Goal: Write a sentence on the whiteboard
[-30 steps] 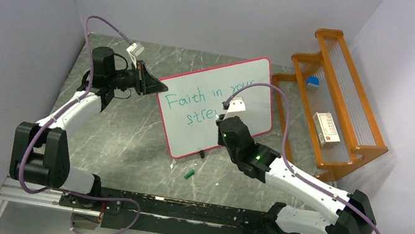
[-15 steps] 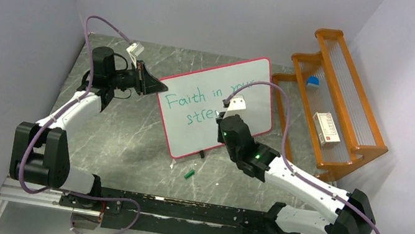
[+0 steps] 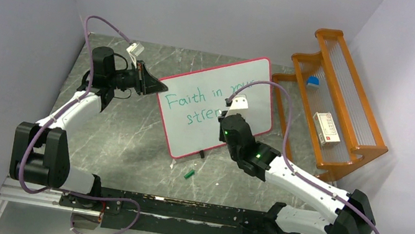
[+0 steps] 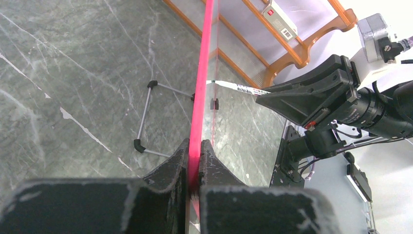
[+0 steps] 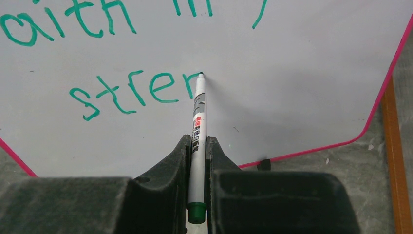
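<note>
The fingers of the right gripper (image 5: 197, 144) are pinched on a white marker (image 5: 198, 114) with a green end. Its tip is pressed to the whiteboard (image 5: 302, 73) at the top of the last, unfinished stroke. The fingers of the left gripper (image 4: 194, 148) are clamped on the pink-red frame of the whiteboard (image 4: 203, 58) at its left edge, and a wire stand (image 4: 145, 114) is seen behind the panel.

The whiteboard (image 3: 254, 86) is shown standing near the middle of the table (image 3: 126, 135), tilted, with rounded corners and a thin pink-red frame. The sentence (image 3: 204, 101) is written in green on two lines: "Faith in your" above, and below it "stre" with the next letter begun. A green cap (image 3: 189, 174) lies on the table in front of the board, and an orange wooden rack (image 3: 344, 113) stands to the right.

Compared with one second earlier, the right wrist is displaced slightly rightward along the lower line. The left arm and the board are unchanged.
</note>
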{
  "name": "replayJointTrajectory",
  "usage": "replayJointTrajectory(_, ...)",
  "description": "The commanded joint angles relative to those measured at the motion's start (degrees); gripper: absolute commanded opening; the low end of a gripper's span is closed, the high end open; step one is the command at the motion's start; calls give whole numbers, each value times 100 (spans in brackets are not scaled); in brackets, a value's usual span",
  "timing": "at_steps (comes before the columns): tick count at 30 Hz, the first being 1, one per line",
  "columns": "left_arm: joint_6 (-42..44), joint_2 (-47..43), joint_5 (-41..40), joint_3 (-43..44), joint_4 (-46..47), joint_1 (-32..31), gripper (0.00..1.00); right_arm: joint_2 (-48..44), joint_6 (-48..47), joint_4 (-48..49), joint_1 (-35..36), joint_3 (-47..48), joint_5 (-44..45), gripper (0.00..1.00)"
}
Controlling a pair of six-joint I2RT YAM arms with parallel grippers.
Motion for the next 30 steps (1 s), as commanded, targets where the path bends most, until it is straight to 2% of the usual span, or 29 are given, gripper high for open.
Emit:
replayJointTrajectory(1,439,195,-356,-69,-543,-111,5,13,105,-48,-57,39,63,0)
replayJointTrajectory(30,457,187,-375,-68,-570,-111,5,-210,388,-506,-58,-187,-145,0)
